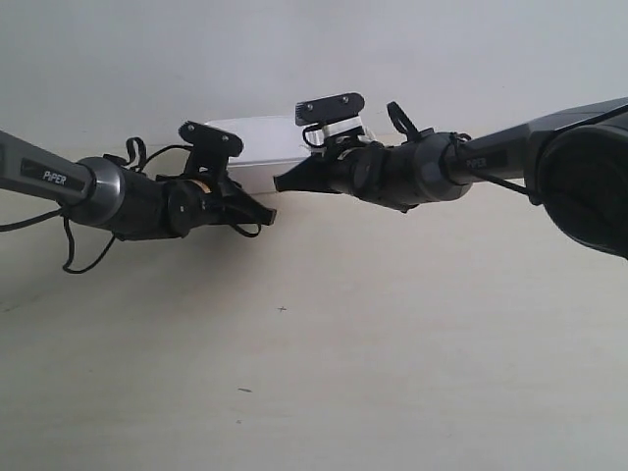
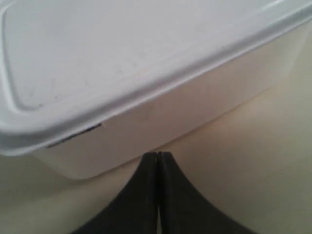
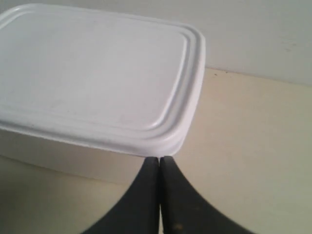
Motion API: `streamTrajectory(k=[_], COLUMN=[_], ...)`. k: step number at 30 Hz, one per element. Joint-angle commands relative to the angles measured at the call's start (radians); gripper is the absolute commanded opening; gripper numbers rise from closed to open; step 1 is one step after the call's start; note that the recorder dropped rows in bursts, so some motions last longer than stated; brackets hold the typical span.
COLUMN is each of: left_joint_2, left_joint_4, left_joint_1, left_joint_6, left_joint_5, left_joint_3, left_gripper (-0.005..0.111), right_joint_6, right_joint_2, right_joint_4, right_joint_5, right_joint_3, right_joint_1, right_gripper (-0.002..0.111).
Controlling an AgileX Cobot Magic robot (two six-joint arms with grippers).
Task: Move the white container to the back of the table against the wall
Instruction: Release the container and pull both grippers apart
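The white container (image 1: 260, 147) sits at the far side of the table (image 1: 343, 343), close to the wall (image 1: 196, 49); both arms partly cover it. My left gripper (image 2: 157, 155) is shut and empty, its tips just short of the foot of the container's side wall. My right gripper (image 3: 160, 158) is also shut and empty, its tips just under the lid rim at a corner of the container (image 3: 92, 73). The wall (image 3: 253, 34) rises right behind the box. In the exterior view both arms reach in from the sides, their tips at the box's front.
The arm at the exterior view's left (image 1: 147, 201) trails loose black cables. The arm at the exterior view's right (image 1: 442, 167) has a bulky dark housing (image 1: 589, 177) at the frame edge. Tiny dark specks (image 1: 283, 309) mark the pale table in front.
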Motion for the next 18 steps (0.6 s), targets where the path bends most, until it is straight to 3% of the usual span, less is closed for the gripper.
streamTrajectory(k=[1, 18], left_joint_2=[0.008, 0.088], left_joint_4=[0.025, 0.029], left_joint_1=[-0.003, -0.003], left_joint_6=[0.001, -0.001], left_joint_5=[0.008, 0.066], left_joint_3=[-0.042, -0.174], left_gripper=[0.0, 0.0], right_joint_6=[-0.004, -0.033], right_joint_2=[-0.001, -0.003], right_joint_4=[0.001, 0.001], right_joint_5=[-0.025, -0.024], right_joint_3=[-0.006, -0.006], right_joint_1=[-0.001, -0.001], right_gripper=[0.0, 0.0])
